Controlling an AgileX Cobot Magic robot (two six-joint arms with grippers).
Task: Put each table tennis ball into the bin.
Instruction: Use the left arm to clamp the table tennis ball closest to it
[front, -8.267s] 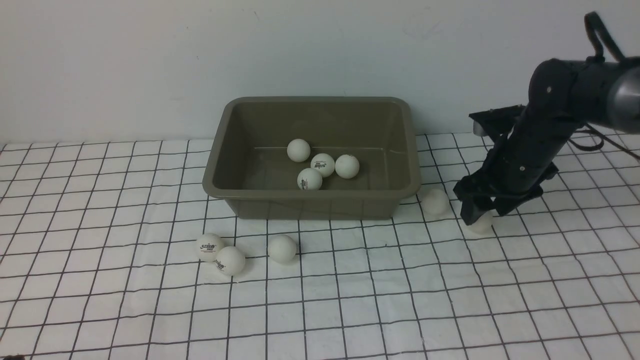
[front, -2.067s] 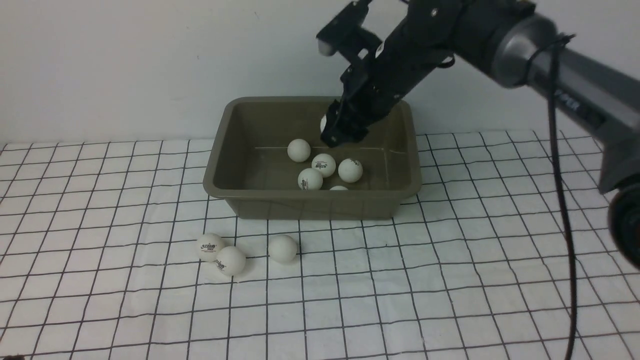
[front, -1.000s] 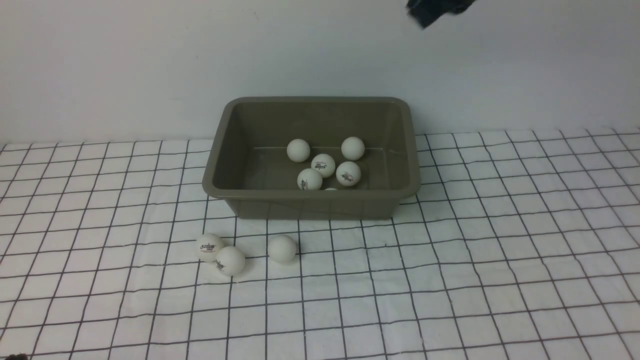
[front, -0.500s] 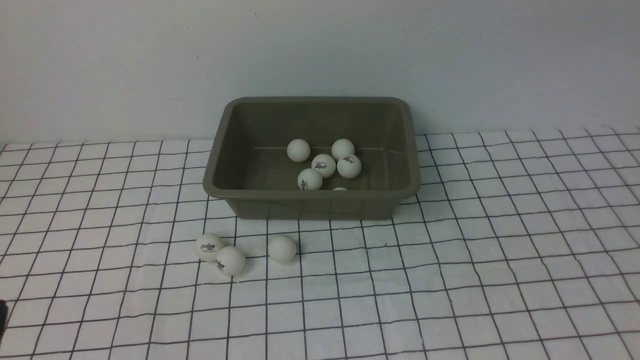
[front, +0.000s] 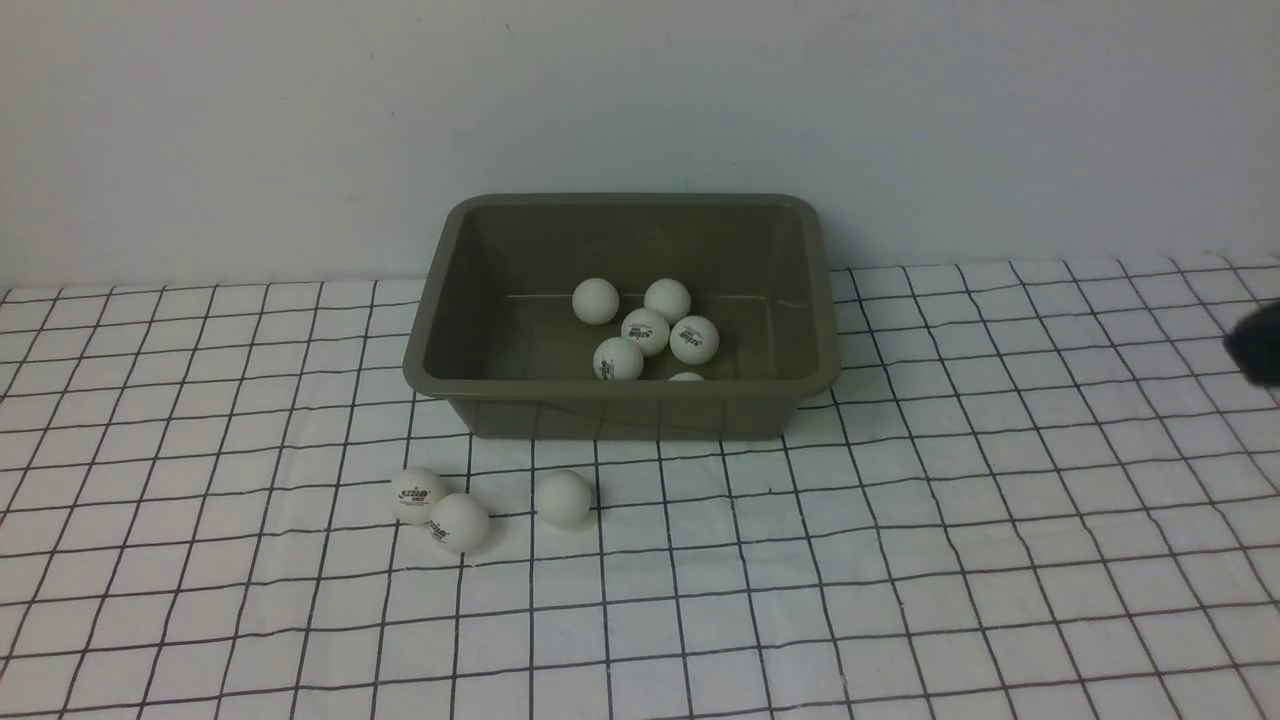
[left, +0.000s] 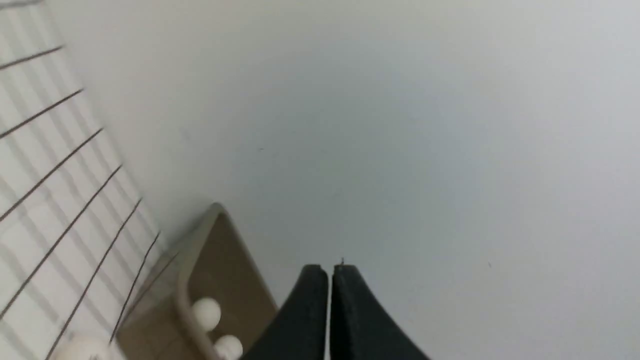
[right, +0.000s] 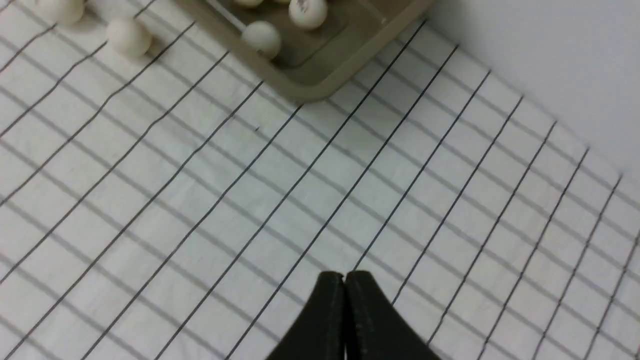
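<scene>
The olive-grey bin (front: 620, 391) stands at the back middle of the checked cloth. Several white table tennis balls lie inside it in a loose cluster (front: 645, 331); one (front: 686, 377) is half hidden behind the near wall. Three more balls rest on the cloth in front of the bin's left part: one with a logo (front: 418, 496), one touching it (front: 459, 522), one apart (front: 564, 498). My left gripper (left: 330, 270) is shut and empty, raised, facing the wall beside the bin (left: 186, 280). My right gripper (right: 345, 275) is shut and empty above bare cloth, off the bin's right corner (right: 310, 90).
A plain pale wall runs just behind the bin. The white cloth with black grid lines (front: 900, 560) covers the table. A dark blurred piece of the right arm (front: 1260, 345) shows at the right edge of the front view.
The right arm left the top of the front view and now shows at its right edge. The last ball dropped in the bin rolled left into the cluster. The cloth's three balls stayed put.
</scene>
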